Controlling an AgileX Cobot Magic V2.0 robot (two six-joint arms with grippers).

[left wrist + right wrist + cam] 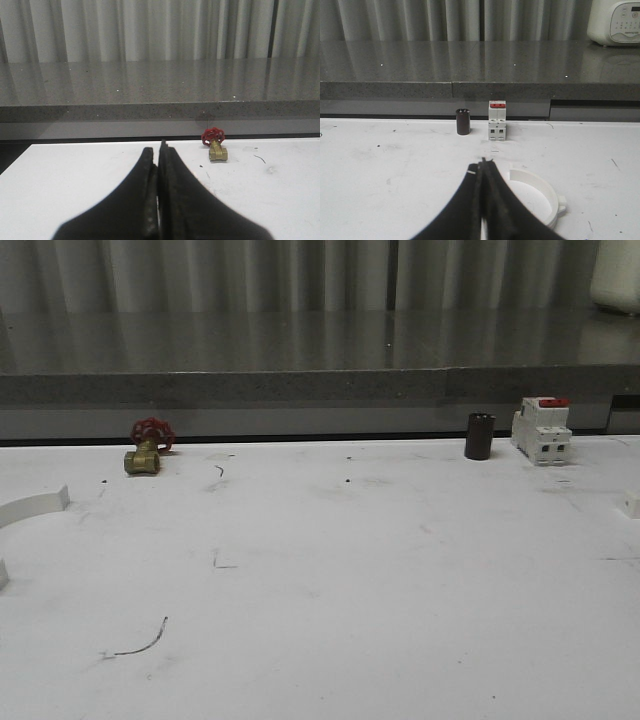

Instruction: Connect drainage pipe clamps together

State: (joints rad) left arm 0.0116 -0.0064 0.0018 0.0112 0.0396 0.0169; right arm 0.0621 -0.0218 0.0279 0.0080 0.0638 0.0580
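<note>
One white drainage pipe clamp [35, 506] lies at the table's far left edge in the front view, cut off by the frame, with an end of it low at the edge [3, 573]. In the right wrist view a second white half-ring clamp [546, 192] with an end tab lies flat on the table, partly hidden behind the black fingers. My right gripper [482, 162] is shut with nothing between its fingers, high above the table. My left gripper [160, 147] is shut and empty above bare table.
A brass valve with a red handwheel [148, 448] stands at the back left. A dark cylinder [479, 436] and a white breaker with red top [541, 429] stand at the back right. An end of the second white clamp shows at the right edge. A grey ledge runs behind the table.
</note>
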